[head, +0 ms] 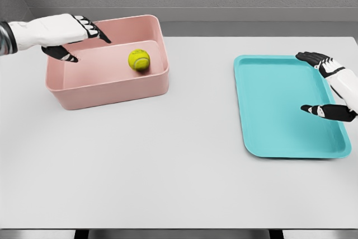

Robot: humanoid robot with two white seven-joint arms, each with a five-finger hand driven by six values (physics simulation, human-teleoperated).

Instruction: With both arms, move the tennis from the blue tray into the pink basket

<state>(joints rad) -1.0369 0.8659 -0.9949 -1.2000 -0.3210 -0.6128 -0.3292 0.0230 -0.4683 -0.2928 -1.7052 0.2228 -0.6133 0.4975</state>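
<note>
Left hand (72, 36) has its fingers (96, 31) spread apart holding nothing, hovering over the far left corner of the pink basket (106, 90), and the tennis ball (139, 60) sits inside the basket off to the right of those fingertips, not touching them. Right hand (330, 87) is way over on the right with fingers apart too, empty, above the right edge of the blue tray (279, 104). Both containers sit well apart on the white bench (168, 166).

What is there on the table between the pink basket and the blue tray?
Nothing. In the head view, the stretch of white table between the pink basket and the blue tray is bare. The tennis ball lies inside the basket.
</note>
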